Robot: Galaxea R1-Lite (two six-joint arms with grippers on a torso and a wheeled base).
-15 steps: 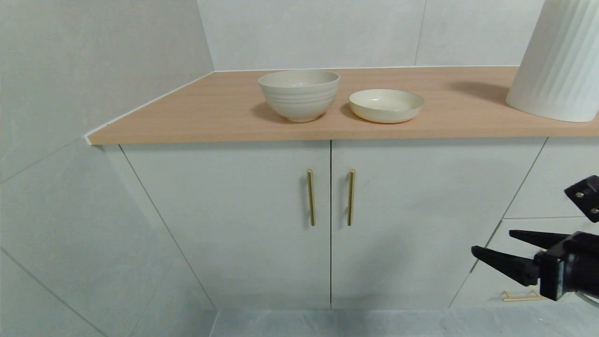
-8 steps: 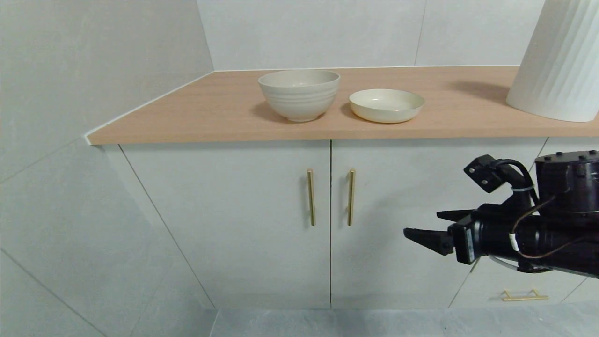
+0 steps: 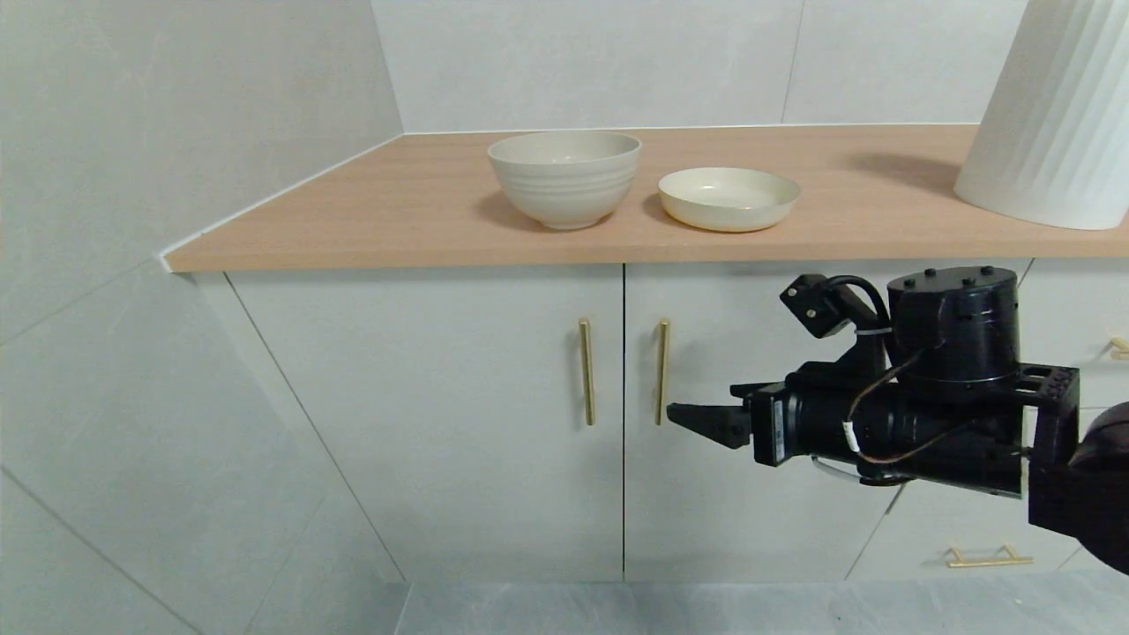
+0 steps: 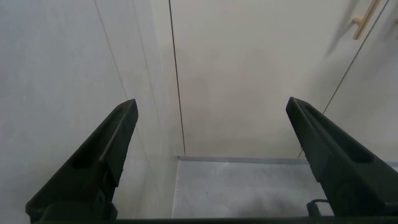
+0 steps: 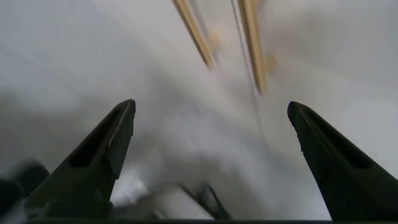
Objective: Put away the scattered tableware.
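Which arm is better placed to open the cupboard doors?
Right, I'd judge. The right gripper, open, sits level with the right door handle and close to it; the left gripper faces cabinet panels.

From head, looking forward and down at counter (image 3: 353, 212) and cabinet doors (image 3: 423, 423), mid-range. From both wrists, close against same doors; brass handles (image 3: 586, 372) shared with head view.

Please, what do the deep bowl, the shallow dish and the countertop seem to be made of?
Deep bowl: perhaps matte ceramic or a plastic composite; dull beige, ribbed bands, no glare.
Shallow dish: probably glazed ceramic or melamine; cream, with a soft sheen inside.
Countertop: wood or wood-look laminate; light brown, fine grain, satin surface.
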